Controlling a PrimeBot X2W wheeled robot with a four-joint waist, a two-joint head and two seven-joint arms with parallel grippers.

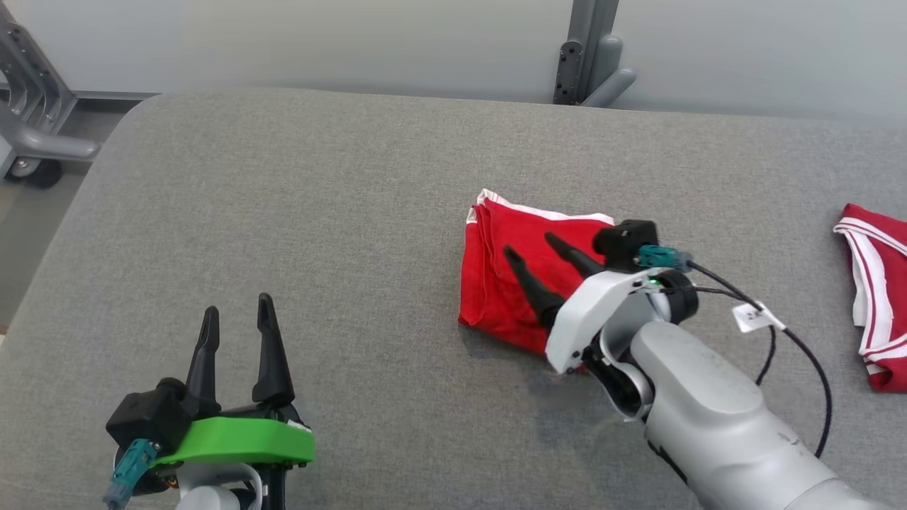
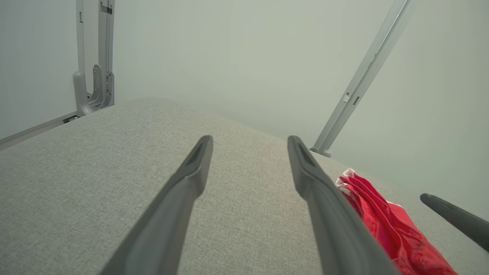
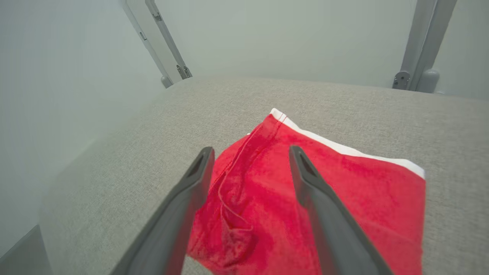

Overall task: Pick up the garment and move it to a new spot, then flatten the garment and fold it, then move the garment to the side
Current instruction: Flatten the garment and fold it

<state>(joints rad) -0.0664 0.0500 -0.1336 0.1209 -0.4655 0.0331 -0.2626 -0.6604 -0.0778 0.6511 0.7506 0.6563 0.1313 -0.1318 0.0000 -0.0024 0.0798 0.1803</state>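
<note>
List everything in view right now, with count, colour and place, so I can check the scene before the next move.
Folded garment: one, red with white trim, centre-right of the padded surface.
Second garment: one, red with white stripes, at the right edge, cut off by the frame.
Padded surface: one, grey fabric, under everything.
Frame posts: one cluster, grey metal, behind the far edge.
Wheeled stand: one, grey metal, far left on the floor.
Tag: one, white, on the black cable by the right wrist.
Left pincer: one, dark fingers, green mount, lower left, open over bare fabric.
Right pincer: one, dark fingers, white mount, open over the folded garment.
</note>
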